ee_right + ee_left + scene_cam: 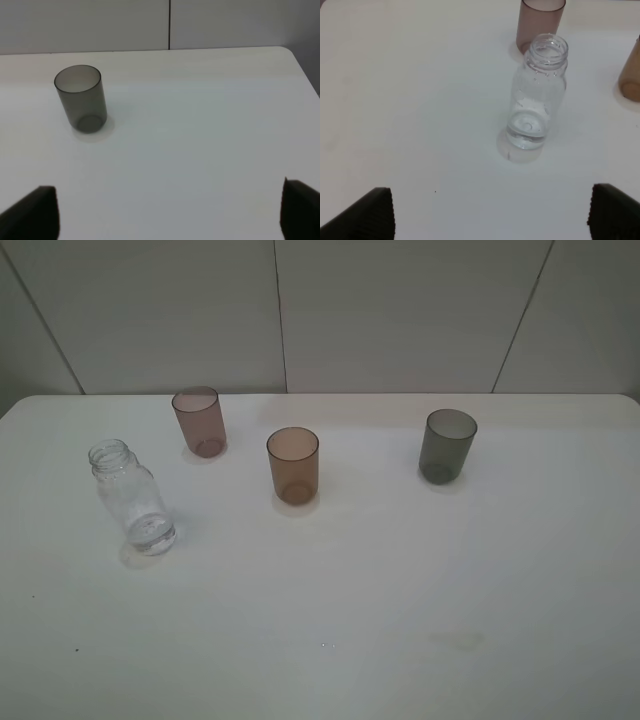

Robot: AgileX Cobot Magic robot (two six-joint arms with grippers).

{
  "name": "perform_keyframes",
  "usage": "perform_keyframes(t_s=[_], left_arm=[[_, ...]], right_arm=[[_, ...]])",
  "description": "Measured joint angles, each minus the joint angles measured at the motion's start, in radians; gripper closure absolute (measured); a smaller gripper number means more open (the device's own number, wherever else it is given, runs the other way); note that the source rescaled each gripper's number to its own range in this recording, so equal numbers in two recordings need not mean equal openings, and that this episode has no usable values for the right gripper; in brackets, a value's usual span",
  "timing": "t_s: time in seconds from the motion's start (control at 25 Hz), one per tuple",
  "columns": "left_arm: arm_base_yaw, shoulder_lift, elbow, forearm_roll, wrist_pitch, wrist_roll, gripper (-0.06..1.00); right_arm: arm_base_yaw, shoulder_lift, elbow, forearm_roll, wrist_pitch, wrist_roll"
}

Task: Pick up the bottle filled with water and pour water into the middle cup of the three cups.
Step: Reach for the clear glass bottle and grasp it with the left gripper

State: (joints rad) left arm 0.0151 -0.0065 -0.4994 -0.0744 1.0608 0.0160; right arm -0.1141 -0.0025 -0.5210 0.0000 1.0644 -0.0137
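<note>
Exterior high: bottle (pixel 133 502) left of middle cup (pixel 293 465).
Pinkish cup (pixel 199 422) behind bottle; left gripper (pixel 490 214), right gripper (pixel 170 212) fingers wide.

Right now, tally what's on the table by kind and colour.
Clear bottle: 1
Pinkish-mauve cup: 1
Amber-brown cup: 1
Smoky grey cup: 1
Total: 4
</note>
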Motion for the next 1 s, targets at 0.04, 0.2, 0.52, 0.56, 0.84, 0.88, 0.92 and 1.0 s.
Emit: perform_keyframes(t_s=[0.04, 0.2, 0.52, 0.56, 0.84, 0.88, 0.92, 1.0], left_arm=[[0.000, 0.000, 0.000, 0.000, 0.000, 0.000, -0.04], [0.000, 0.000, 0.000, 0.000, 0.000, 0.000, -0.04], [0.000, 0.000, 0.000, 0.000, 0.000, 0.000, -0.04], [0.000, 0.000, 0.000, 0.000, 0.000, 0.000, -0.04], [-0.005, 0.000, 0.000, 0.000, 0.000, 0.000, -0.04], [-0.019, 0.000, 0.000, 0.000, 0.000, 0.000, -0.04], [-0.044, 0.000, 0.000, 0.000, 0.000, 0.000, -0.04], [-0.099, 0.000, 0.000, 0.000, 0.000, 0.000, -0.04]], right_arm=[[0.000, 0.000, 0.000, 0.000, 0.000, 0.000], [0.000, 0.000, 0.000, 0.000, 0.000, 0.000], [0.000, 0.000, 0.000, 0.000, 0.000, 0.000], [0.000, 0.000, 0.000, 0.000, 0.000, 0.000], [0.000, 0.000, 0.000, 0.000, 0.000, 0.000], [0.000, 0.000, 0.000, 0.000, 0.000, 0.000], [0.000, 0.000, 0.000, 0.000, 0.000, 0.000], [0.000, 0.000, 0.000, 0.000, 0.000, 0.000]])
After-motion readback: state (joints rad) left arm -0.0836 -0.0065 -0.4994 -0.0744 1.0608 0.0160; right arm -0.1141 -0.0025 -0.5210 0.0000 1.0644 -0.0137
